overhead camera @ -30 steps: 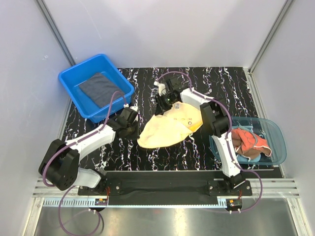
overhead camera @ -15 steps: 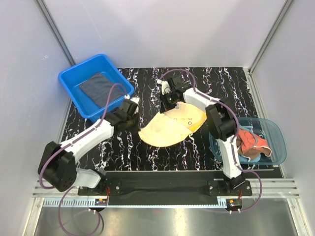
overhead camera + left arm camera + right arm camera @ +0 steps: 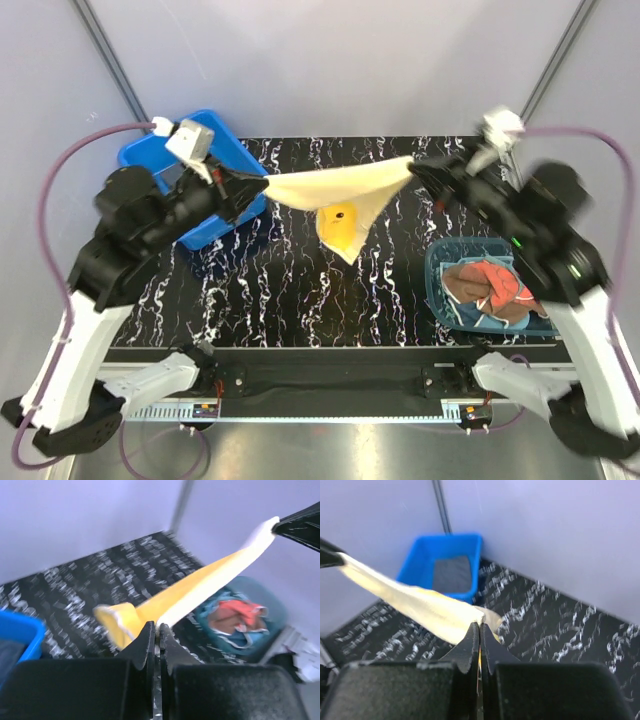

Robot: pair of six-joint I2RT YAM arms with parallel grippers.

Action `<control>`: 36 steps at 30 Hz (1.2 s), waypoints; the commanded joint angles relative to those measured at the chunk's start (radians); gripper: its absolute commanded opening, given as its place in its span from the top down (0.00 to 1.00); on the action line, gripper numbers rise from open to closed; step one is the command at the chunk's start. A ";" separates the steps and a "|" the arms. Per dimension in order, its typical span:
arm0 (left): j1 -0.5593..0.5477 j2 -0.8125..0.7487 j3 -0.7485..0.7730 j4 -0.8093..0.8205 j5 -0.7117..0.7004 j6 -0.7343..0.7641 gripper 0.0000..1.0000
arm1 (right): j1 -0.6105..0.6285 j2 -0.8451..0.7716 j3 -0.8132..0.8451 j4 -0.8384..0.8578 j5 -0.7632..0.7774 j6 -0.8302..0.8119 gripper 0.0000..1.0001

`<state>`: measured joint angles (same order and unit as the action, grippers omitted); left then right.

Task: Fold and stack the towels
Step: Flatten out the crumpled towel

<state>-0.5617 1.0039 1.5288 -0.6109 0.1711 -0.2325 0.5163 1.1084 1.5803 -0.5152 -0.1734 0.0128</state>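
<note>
Above the table (image 3: 270,300) the yellow towel (image 3: 330,185) hangs stretched in mid-air, one edge pinched tight in the left end effector (image 3: 262,184), the other in the right end effector (image 3: 414,166), apparently mid-spread; next it wants laying flat for folding.

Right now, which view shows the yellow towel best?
Top external: the towel shows whole, stretched in the air between left gripper and right gripper, one corner hanging. Each wrist view shows only a blurred, foreshortened strip running from its own fingertips.
</note>
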 commanded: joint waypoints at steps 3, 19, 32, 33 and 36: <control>-0.009 -0.027 0.077 -0.012 0.280 -0.004 1.00 | 0.008 -0.217 -0.121 0.046 -0.072 0.073 1.00; -0.010 0.140 0.131 -0.020 0.190 0.059 1.00 | 0.008 -0.196 -0.206 0.188 0.094 0.066 1.00; 0.198 0.795 0.410 0.128 0.087 0.248 1.00 | -0.266 0.557 -0.063 0.442 -0.049 0.044 1.00; 0.210 0.919 0.509 0.106 0.088 0.249 1.00 | -0.280 0.608 0.010 0.435 -0.060 0.036 1.00; 0.241 1.114 0.661 0.076 0.102 0.268 1.00 | -0.312 0.766 0.108 0.460 -0.121 0.019 1.00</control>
<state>-0.3496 2.0098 2.0430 -0.5617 0.2825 -0.0151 0.2230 1.8233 1.5471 -0.1642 -0.1947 0.0406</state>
